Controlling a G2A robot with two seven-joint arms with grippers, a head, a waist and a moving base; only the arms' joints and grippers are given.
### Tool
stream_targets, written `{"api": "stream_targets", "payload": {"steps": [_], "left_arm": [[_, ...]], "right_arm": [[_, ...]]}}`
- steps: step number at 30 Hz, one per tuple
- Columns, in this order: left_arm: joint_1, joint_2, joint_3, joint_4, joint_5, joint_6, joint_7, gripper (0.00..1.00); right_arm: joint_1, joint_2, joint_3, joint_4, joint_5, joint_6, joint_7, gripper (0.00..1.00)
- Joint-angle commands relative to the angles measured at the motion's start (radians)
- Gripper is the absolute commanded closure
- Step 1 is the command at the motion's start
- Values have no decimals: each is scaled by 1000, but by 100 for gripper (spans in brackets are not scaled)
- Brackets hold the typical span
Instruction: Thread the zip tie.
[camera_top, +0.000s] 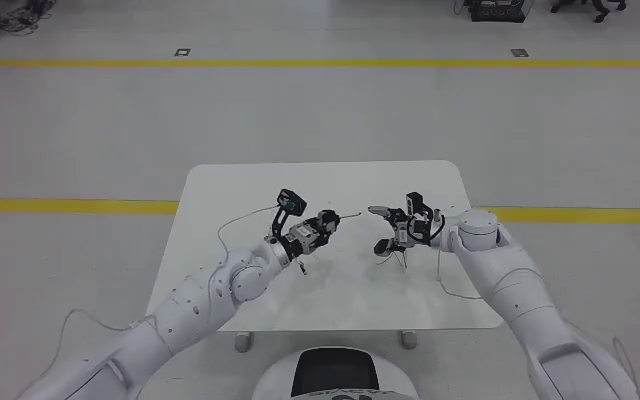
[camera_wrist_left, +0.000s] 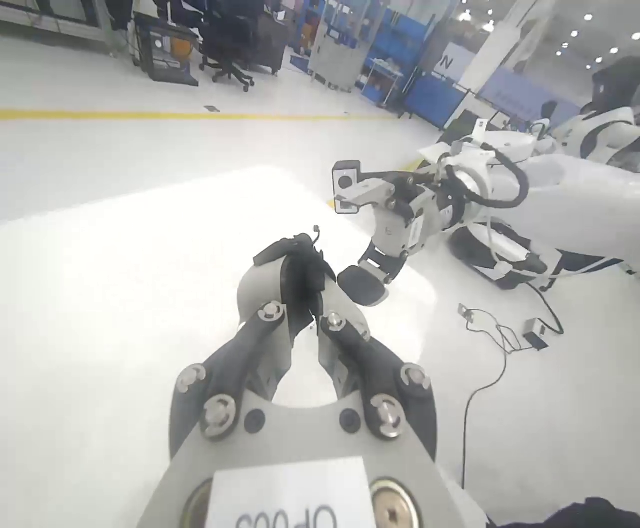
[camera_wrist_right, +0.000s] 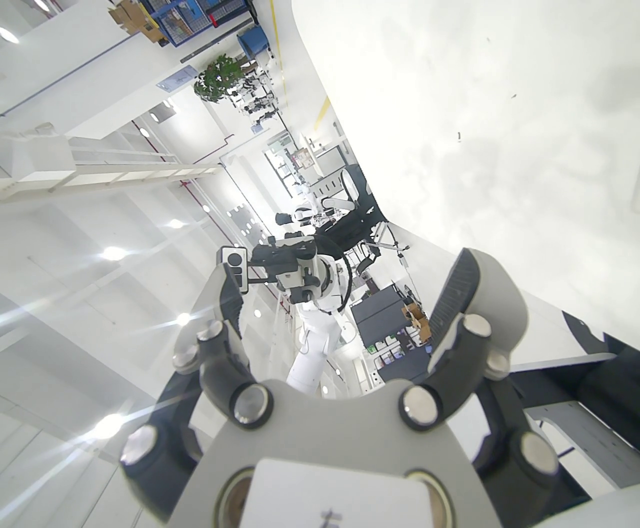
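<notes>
Top view first: the left gripper (camera_top: 326, 222) is pinching the thin black plastic zip tie (camera_top: 348, 214) up over the middle of the white rectangular table (camera_top: 300, 290). A short end is poking out to the right, toward the right gripper (camera_top: 382, 229). That one is sitting wide open just beside the tip, holding nothing.

Left wrist view: the jaws are clamping tight on the tie, which is showing as a dark strip between them with a small end sticking out past the tips. I can't tell if that's the head or the tail. The right gripper is hanging spread open just to the right of it.

Right wrist view: its fingers (camera_wrist_right: 460, 285) are gaping apart with nothing between them.

So I'm guessing it's early. The tie is being held up, but no loop is showing, and the actual threading is looking not yet done.
</notes>
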Motion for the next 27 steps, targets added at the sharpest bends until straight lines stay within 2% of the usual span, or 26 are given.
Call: {"api": "stream_targets", "payload": {"steps": [1,3,4,7,8,11,14,15,19,22,24,27], "left_arm": [[0,0,0,0,-1,0,0,100],[5,-1,-3,-1,-28,0,-26,100],[18,-2,-10,-7,-113,0,-50,100],[16,0,-11,-37,-250,0,-160,100],[10,2,-7,-49,-306,0,-236,100],[6,4,-10,-83,-430,0,-309,100],[5,6,-17,-101,-530,0,-373,100],[5,6,-20,-103,-552,0,-391,100],[12,4,-41,-107,-641,0,-459,100],[19,-1,-60,-104,-676,0,-493,100],[25,-6,-79,-110,-689,0,-479,100],[25,-6,-79,-110,-689,0,-479,100]], "right_arm": [[0,0,0,0,0,0,0,0],[0,0,0,0,0,0,0,0],[-3,0,5,-1,6,-11,-12,0],[-22,5,29,-2,35,-127,33,0],[-23,8,36,9,27,-174,58,0],[-14,14,38,46,4,-279,158,0],[5,22,28,72,-83,-400,219,0],[8,23,26,78,-97,-425,235,0],[16,25,22,97,-125,-479,238,0],[15,23,20,101,-97,-534,271,0],[15,23,20,107,-91,-541,279,0],[15,23,20,107,-91,-541,279,0]]}}
